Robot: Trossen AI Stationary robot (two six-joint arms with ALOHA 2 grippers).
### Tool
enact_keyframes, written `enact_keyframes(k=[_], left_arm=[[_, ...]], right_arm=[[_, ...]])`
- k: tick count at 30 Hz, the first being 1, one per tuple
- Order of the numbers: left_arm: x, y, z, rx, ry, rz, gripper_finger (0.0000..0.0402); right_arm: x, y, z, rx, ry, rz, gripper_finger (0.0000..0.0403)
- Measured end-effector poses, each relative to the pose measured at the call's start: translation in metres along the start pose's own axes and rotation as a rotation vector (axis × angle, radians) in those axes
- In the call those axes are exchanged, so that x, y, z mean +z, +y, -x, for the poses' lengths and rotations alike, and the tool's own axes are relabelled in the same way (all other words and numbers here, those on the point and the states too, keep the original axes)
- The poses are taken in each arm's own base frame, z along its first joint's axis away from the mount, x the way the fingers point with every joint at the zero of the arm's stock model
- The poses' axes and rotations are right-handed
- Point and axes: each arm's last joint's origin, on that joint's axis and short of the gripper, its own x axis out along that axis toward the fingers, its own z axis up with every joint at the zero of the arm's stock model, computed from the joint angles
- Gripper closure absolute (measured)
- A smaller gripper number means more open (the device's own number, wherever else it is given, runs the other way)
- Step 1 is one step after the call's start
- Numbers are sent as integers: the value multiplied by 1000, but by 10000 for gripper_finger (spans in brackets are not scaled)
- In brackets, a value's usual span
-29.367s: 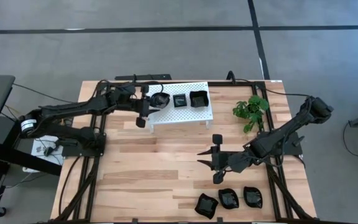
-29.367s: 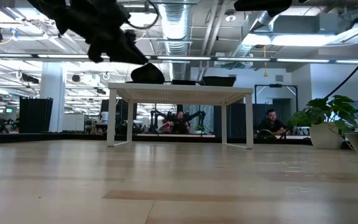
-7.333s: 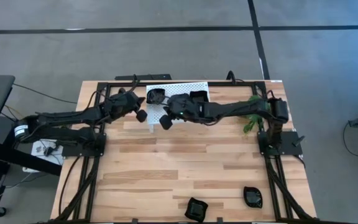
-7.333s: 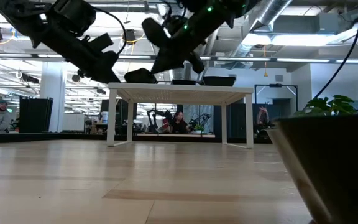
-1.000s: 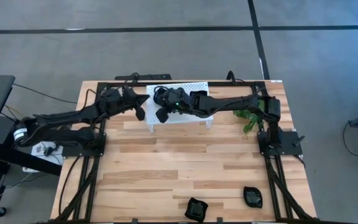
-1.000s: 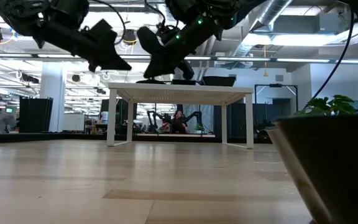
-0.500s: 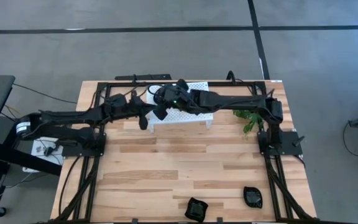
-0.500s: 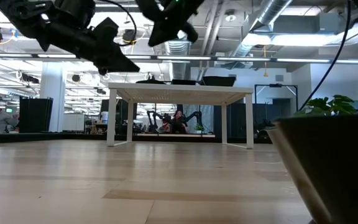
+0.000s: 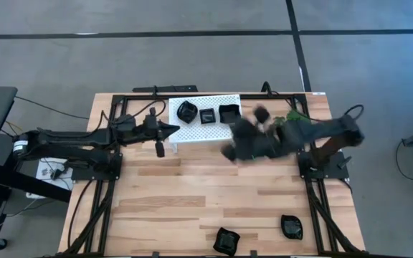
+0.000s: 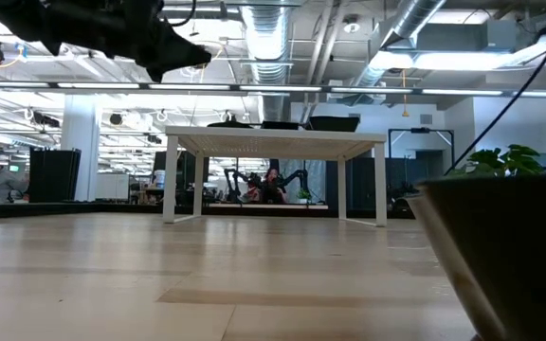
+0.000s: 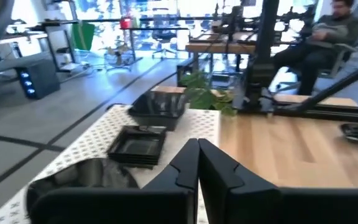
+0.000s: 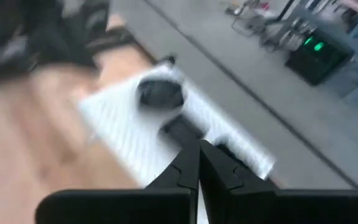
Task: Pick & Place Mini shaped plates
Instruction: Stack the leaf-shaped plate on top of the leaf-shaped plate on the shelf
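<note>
Mini shaped plates (image 9: 206, 113) sit in three spots on the white rack (image 9: 192, 132) at the far side; two more lie near the front edge. Both the left gripper (image 11: 197, 163) and the right gripper (image 12: 198, 163) have their fingers pressed together, holding nothing. Your fast-swinging right arm could clip the plant (image 9: 292, 118) or the rack.

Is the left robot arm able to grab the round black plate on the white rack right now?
Probably yes. The left gripper hangs beside the white rack, shut and empty, and nothing stands between it and the round plate. It would have to open first.
</note>
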Motion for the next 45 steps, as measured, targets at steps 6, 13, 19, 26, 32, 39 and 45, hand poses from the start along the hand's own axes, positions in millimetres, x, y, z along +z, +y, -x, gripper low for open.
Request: enact_keyframes(k=[6,13,19,26,32,39,45], left_arm=[[-1,-8,-1,-42,10,-8,373],[-2,-9,-1,-46,11,-6,336],[-2,-9,-1,-45,16,45,329],[-3,-9,-1,-46,32,53,331],[-4,-9,-1,-47,38,50,331],[-6,-9,-1,-61,58,51,334],[-6,-10,-1,-78,58,85,334]], right_arm=[[-83,43,38,137,61,-30,403],[-122,70,44,191,27,140,403],[-127,91,32,361,179,166,403],[-136,99,29,595,510,159,354],[-158,102,38,575,809,97,279],[-228,120,73,448,1188,124,236],[-279,148,104,469,1375,165,242]])
